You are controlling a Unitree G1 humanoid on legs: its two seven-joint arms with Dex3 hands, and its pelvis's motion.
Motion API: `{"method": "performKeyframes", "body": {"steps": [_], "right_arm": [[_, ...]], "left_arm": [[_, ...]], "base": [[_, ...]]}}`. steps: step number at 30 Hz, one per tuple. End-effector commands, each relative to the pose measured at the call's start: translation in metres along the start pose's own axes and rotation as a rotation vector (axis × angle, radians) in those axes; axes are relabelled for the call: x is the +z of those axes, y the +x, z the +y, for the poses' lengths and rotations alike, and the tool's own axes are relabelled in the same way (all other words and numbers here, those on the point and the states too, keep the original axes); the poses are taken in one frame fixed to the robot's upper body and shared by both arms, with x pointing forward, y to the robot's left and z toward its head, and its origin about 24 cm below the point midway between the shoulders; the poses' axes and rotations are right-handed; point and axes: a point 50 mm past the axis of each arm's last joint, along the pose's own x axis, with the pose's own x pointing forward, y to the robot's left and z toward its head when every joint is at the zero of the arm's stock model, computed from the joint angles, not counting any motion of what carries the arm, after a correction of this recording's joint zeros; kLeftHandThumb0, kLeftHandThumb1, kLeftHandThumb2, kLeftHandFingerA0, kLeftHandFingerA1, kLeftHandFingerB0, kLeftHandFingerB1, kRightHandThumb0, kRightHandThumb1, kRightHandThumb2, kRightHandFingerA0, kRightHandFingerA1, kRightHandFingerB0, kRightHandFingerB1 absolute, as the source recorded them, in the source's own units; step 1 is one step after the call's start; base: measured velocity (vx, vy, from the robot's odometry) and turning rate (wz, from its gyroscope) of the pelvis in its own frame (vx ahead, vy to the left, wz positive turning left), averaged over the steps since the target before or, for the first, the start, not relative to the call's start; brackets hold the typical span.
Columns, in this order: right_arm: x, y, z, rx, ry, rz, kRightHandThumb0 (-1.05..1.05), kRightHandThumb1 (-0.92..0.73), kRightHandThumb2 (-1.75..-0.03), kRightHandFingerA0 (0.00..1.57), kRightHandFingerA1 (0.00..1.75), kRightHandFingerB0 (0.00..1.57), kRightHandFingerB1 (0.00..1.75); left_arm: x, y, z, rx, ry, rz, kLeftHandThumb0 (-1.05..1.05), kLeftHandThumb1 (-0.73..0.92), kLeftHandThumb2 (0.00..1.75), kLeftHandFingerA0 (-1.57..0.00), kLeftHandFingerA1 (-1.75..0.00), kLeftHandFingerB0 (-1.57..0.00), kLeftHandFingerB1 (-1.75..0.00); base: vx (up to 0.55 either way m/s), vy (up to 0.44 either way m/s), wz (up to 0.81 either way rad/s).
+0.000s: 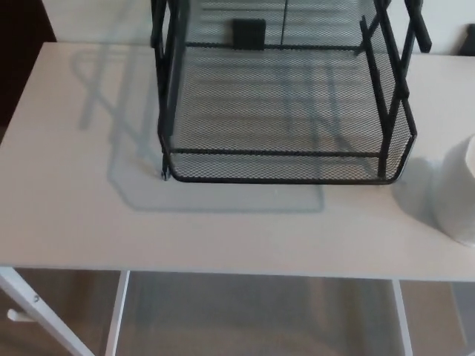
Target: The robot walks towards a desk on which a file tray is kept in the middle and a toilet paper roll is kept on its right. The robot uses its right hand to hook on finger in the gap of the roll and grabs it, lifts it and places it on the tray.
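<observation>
No hand shows in this view, neither the left one nor the right one, so I cannot tell how far they are open or what they hold or touch.

The tray (286, 111) is a black wire mesh tray and it fills the upper middle of the frame. It stands on the counter (82, 193), and its front rail runs across the centre of the picture. Black upright posts rise at its left and right sides, and they go out of the frame at the top. Nothing lies on the mesh floor of the tray. A small dark square shape (249, 33) is seen through the mesh at the upper middle; I cannot tell what it is.

The roll (462, 193) is at the right edge of the frame, on the counter, near the front right corner of the tray but apart from it. Only a white rounded part of it is visible, the rest is cut by the frame edge, so its hole is not seen.

The counter is white and smooth. The tray throws a grey shadow on it toward the left and the front. Below the front edge of the counter, at the bottom of the frame, white legs (33, 315) and a brownish floor (245, 319) are visible. A dark area lies at the upper left corner.
</observation>
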Motion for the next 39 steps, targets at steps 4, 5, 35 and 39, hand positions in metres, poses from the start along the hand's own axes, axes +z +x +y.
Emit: {"method": "performKeyframes", "body": {"steps": [4,5,35,39], "right_arm": [[-0.002,-0.004,-0.006,-0.028,0.019,0.001,-0.63,-0.43,-0.80,0.01,0.35,0.00,0.27],[-0.003,-0.004,-0.007,-0.035,0.022,0.001,-0.63,-0.56,-0.65,0.10,0.39,0.05,0.21],[0.005,-0.007,-0.015,-0.077,-0.055,0.012,-0.68,-0.46,-0.78,0.07,0.46,0.04,0.30],[0.022,-0.014,-0.030,-0.175,0.177,-0.155,-0.61,-0.40,-0.74,0.00,0.10,0.05,0.24]], "left_arm": [[0.001,-0.001,0.003,0.013,0.021,0.000,-0.78,0.68,0.96,-0.19,-0.50,-0.13,-0.43],[0.001,-0.001,0.003,0.009,0.008,-0.003,-0.75,0.84,0.64,-0.22,-0.41,-0.16,-0.32],[-0.001,-0.001,0.004,0.026,-0.018,0.012,-0.76,0.68,0.95,-0.19,-0.50,-0.14,-0.44],[-0.002,-0.001,0.004,0.023,0.005,-0.001,-0.75,0.84,0.65,-0.23,-0.41,-0.16,-0.32]], "base": [[-0.06,-0.238,0.06],[-0.15,-0.263,0.03],[0.02,0.043,0.01],[0.00,0.000,0.00]]}}
